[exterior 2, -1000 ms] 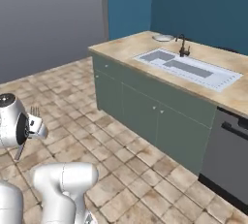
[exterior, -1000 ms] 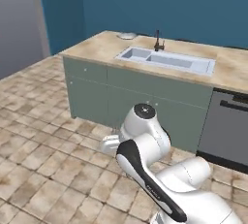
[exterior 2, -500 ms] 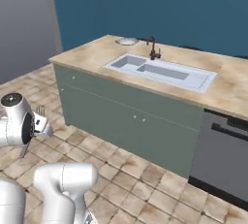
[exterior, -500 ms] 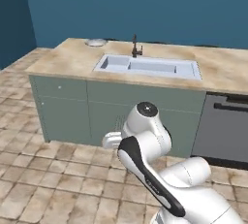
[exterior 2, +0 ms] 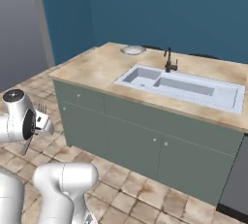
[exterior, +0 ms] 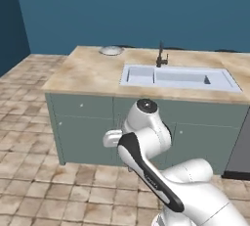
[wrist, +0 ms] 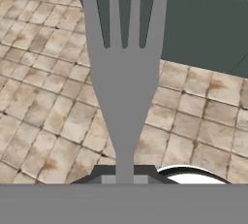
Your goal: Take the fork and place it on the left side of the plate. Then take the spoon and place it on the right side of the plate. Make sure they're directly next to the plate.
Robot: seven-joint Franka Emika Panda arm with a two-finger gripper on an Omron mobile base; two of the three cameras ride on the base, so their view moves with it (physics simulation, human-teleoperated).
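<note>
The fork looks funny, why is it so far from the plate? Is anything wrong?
Nothing looks broken or spilled. The fork is pinched in the shut tool, tines pointing away from the hand, out over the tiled floor. The plate sits alone at the back of the counter, left of the sink.

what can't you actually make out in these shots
- Fork: hand view, tine tips cut by the top edge, handle end hidden below the frame's bottom.
- Plate: left base view, too small and far on the counter to tell what lies beside it.
- Gripper: right base view, fingertips too small to make out.
</note>
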